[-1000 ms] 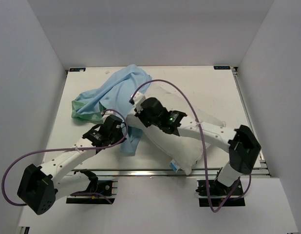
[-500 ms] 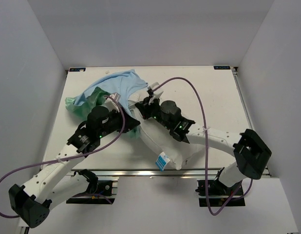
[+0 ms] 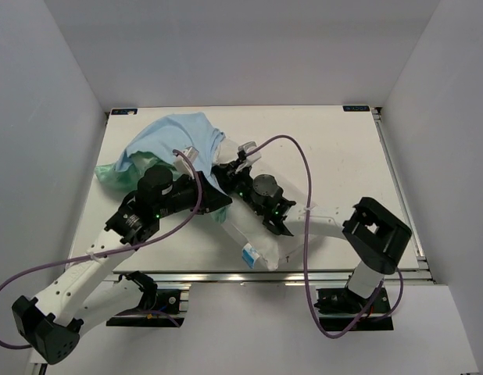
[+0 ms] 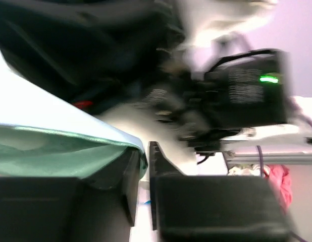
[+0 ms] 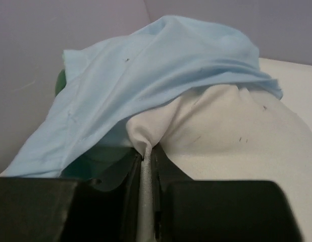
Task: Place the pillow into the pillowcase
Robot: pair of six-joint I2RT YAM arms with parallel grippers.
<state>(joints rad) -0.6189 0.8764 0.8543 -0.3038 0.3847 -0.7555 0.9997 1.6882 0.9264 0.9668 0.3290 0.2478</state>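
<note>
The right gripper is clamped narrow on a pinched fold of the plump white rectangular pillow, whose fabric is dotted with tiny dark specks. The thin light-blue cloth pillowcase drapes over the pillow's far end, with a strip of shiny sea-green showing under its edge on the left. The left gripper is closed almost flat on the pillowcase's hem, green cloth with a pale blue border caught between its fingers. From above, the pillow lies diagonally on the white desk between the two arms. Its small blue tag is near the desk's front edge, and its far end is under the pillowcase, heaped toward the far left.
</note>
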